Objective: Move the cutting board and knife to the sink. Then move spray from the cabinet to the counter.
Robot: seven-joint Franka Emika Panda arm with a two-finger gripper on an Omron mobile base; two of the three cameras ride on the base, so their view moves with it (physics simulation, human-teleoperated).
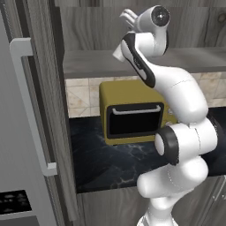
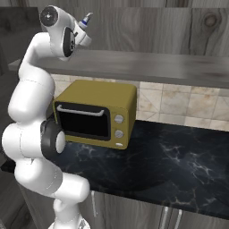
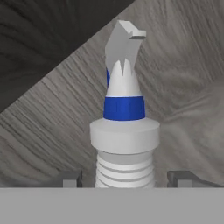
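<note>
my gripper (image 3: 124, 179) is up at the cabinet (image 2: 147, 27) shelf, one dark tip on each side of the spray (image 3: 124, 118) body, jaws straddling it. i can't tell if the tips press on the bottle or sit just off it, so grasp unconfirmed. the spray is tilted between the tips, white ribbed neck, blue collar, white trigger nozzle on top; from the right base view its nozzle pokes up just past my hand.

task judgement: i'm on the second half, the spray pickup. the spray is not on the counter (image 2: 179, 165) yet, so lift out, lower and set down are left. below me the counter has a yellow oven (image 2: 96, 112) on it. board, knife and sink aren't visible, so the first half is unverifiable.

writing: no label, brand or text readable on the spray or the oven.
</note>
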